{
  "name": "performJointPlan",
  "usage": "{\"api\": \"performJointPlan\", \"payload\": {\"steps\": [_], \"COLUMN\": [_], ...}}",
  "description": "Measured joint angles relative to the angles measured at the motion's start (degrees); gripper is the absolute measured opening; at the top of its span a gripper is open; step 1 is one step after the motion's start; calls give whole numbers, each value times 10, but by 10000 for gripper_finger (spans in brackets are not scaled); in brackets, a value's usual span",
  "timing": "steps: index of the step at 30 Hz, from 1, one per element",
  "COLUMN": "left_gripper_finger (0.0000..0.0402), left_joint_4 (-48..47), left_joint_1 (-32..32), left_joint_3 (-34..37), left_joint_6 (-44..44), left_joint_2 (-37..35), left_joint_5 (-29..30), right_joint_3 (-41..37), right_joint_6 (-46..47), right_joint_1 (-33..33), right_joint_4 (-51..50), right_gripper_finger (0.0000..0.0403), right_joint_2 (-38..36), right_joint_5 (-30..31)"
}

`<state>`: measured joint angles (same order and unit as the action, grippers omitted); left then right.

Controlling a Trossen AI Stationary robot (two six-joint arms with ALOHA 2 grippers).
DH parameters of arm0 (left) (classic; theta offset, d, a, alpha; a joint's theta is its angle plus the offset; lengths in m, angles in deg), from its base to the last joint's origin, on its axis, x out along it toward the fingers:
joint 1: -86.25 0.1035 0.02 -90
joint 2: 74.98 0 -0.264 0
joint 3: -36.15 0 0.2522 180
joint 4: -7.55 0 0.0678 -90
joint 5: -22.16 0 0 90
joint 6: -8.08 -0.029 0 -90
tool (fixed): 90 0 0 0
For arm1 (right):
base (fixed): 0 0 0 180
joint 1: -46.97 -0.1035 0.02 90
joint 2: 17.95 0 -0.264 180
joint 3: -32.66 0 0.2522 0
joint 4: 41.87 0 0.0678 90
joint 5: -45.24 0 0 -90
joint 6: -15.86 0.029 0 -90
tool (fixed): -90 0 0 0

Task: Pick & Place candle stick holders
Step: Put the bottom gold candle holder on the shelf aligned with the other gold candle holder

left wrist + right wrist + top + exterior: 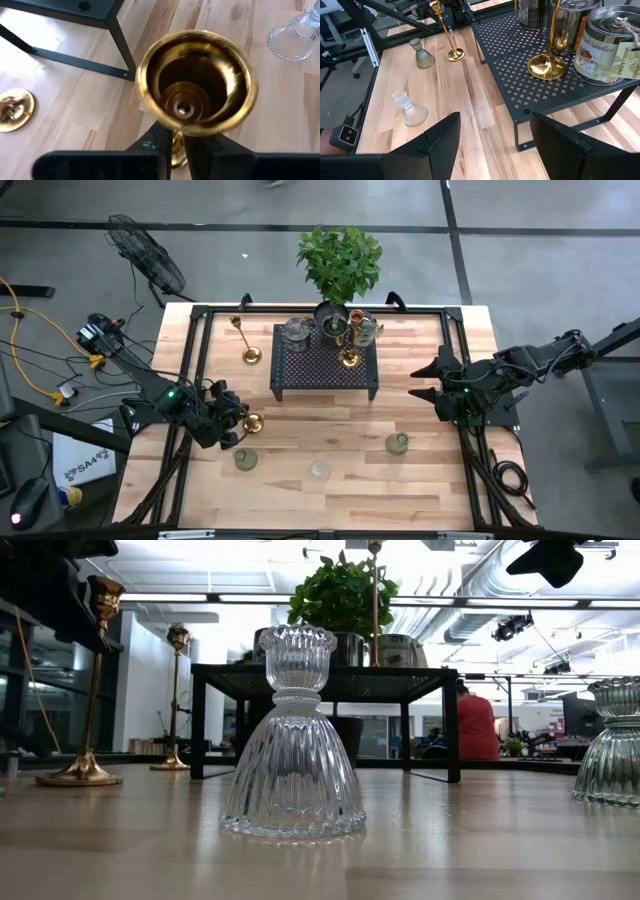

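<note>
My left gripper (236, 426) is at the table's left near part, shut on a slim brass candlestick (252, 422), whose cup (196, 82) fills the left wrist view. My right gripper (418, 381) is open and empty, right of the black perforated stand (325, 362). A second brass stick (246, 340) stands on its round base at the far left. A third brass stick (547, 62) stands on the stand. Two greenish holders (245, 460) (397, 443) and a clear glass holder (318, 470) stand on their wide bases near the front. My left gripper pinches the brass candlestick's thin stem (176, 145) between its two fingers, somewhere below the cup. The fingers (155, 145) slant down from the table's left and lie across the stem. The stick stands nearly upright, and its round base (82, 775) appears to rest on the table.
A potted plant (340, 260) and candle tins (606, 45) crowd the stand's far side. A black frame runs around the table's edges (195, 315). A fan (145, 250) and cables lie off the table's left. A person (477, 725) sits far behind.
</note>
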<state>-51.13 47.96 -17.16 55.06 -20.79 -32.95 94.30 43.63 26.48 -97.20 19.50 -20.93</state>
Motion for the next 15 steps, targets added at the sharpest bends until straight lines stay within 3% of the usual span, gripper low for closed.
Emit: {"api": "performJointPlan", "payload": {"steps": [3,15], "left_gripper_finger": [10,11], "left_joint_4": [1,-21], "left_joint_1": [0,0], "left_joint_3": [-1,-15], "left_joint_6": [0,24], "left_joint_2": [0,-3], "left_joint_5": [-4,-19], "right_joint_3": [0,0], "right_joint_6": [0,0], "right_joint_1": [0,0], "right_joint_4": [0,0], "right_gripper_finger": [233,233], "right_joint_2": [0,0], "right_joint_5": [0,0]}}
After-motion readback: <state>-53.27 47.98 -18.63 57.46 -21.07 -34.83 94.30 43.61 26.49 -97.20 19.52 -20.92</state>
